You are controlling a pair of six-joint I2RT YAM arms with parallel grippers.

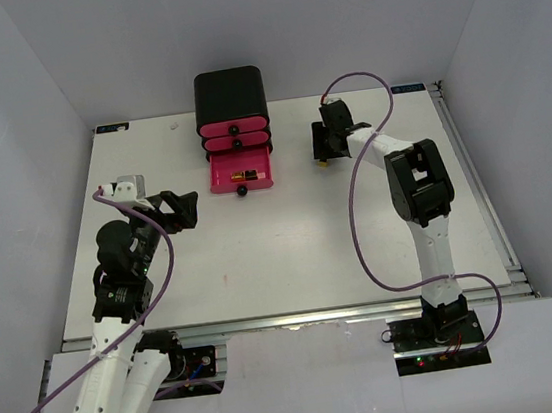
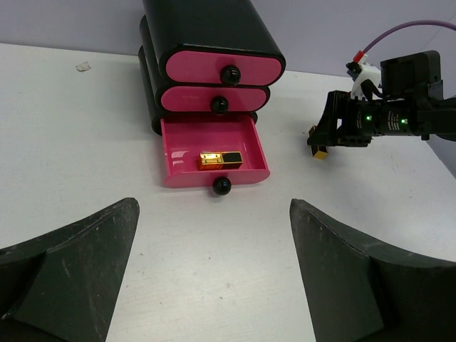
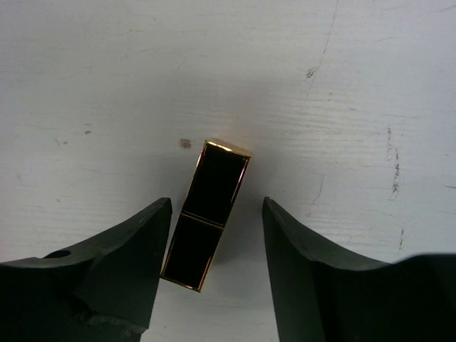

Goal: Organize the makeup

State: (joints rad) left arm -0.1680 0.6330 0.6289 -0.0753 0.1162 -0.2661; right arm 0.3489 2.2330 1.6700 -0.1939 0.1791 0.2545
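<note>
- The right pincer [image 3: 217,214] hangs low over the worktop [image 1: 311,242], its fingers spread apart and gripping nothing.
- The loose lipstick [image 3: 206,214], black with gold edges, lies flat on the worktop right between those fingers and skewed to them. Its near end sits close against the left-hand finger. I cannot tell whether they touch.
- The left pincer [image 2: 214,214] is also released and empty. It hovers above bare worktop, well apart from the right one.
- Straight ahead of the left pincer stands the black box [image 2: 199,28]. Its bottom drawer [image 2: 174,153] is pulled out towards the pincer, and the two upper drawers [image 2: 221,68] are shut.
- The stowed lipstick [image 2: 219,159] lies on its side inside that open drawer, near the front wall.
- I judge the task well along: one lipstick is put away, and the other waits under the right pincer, off to the side of the box.
- What looks left is to close on the loose lipstick, carry it across to the open drawer, drop it beside its twin, and push the drawer in.
- No other cosmetics show in any view. Whether they sit in the shut drawers I cannot tell.
</note>
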